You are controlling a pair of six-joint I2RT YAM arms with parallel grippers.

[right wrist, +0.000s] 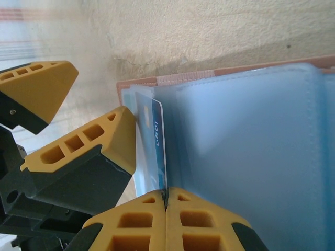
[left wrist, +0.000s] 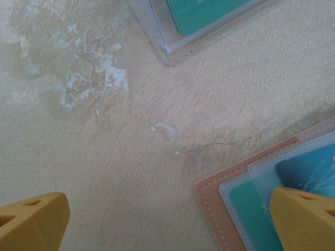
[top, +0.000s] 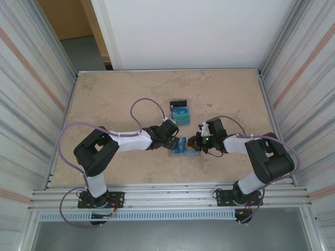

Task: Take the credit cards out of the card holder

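The salmon card holder [top: 183, 149] lay open on the table [top: 115, 94] between the two arms, its clear blue-grey pockets [right wrist: 246, 157] facing up. The right gripper [right wrist: 166, 219] was clamped tight, and its fingertips appeared to pinch the edge of a blue card [right wrist: 156, 130] poking out of a pocket. The left gripper [left wrist: 167, 227] hung spread wide just above the holder's corner and grasped nothing, with one finger over the stitched edge and the other over bare table. A teal card [left wrist: 248, 209] sat in a pocket there. A clear plastic case of cards [top: 180, 111] sat farther back, near the holder but apart from it. The cards looked light, stiff and slick, so a pinch on the exposed short edge, pulled straight along the pocket, should free one. The holder seemed soft and light, and likely to drag along unless the free gripper pressed its stitched border down.
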